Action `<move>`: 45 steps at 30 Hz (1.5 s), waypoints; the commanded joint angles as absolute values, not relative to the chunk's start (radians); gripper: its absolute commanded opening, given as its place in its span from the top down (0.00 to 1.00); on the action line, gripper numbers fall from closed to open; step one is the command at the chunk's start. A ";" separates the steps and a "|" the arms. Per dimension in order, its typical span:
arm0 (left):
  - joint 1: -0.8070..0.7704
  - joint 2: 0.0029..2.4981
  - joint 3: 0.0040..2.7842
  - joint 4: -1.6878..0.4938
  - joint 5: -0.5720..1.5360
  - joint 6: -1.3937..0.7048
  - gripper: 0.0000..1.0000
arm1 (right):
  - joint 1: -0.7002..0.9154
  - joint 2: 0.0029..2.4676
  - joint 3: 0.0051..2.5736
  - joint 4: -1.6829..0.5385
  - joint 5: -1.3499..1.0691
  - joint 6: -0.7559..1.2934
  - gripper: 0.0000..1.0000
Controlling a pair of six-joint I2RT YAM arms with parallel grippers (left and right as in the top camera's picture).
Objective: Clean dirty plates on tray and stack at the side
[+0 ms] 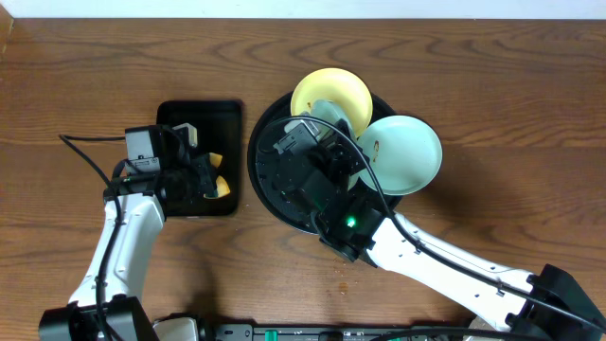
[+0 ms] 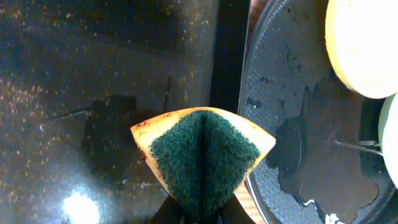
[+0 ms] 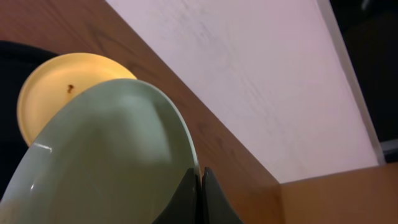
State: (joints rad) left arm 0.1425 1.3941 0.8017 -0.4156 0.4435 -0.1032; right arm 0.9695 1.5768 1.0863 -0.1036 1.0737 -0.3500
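Though light and stiff, probably slick when wet, so best pinched at rim. Three plates on round tray [image 2: 286, 74], frame centre: one yellow plate [image 1: 331, 90], two mint. Right hand [image 3: 200, 180] clamped on held mint plate [image 3: 112, 149] rim; second mint plate [image 1: 402, 156] overhanging tray's right edge. Left hand [image 1: 201, 173] gripping one folded sponge [image 2: 202, 155] over small tray [image 1: 222, 114], left of centre.

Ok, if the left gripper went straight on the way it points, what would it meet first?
Probably the small rectangular black tray: the left gripper, shut on the sponge, aims at its floor near its right rim. Depth unclear.
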 commanded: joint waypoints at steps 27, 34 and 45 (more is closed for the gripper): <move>0.147 1.431 0.804 -0.392 0.460 -0.083 0.92 | 0.746 1.489 1.174 -0.405 0.410 0.030 0.72; 0.147 1.431 0.804 -0.392 0.460 -0.083 0.92 | 0.329 1.493 1.221 -0.661 -0.234 0.033 0.47; 0.147 1.431 0.804 -0.391 0.460 -0.083 0.92 | 0.127 1.671 1.208 -0.787 -0.528 -0.043 0.53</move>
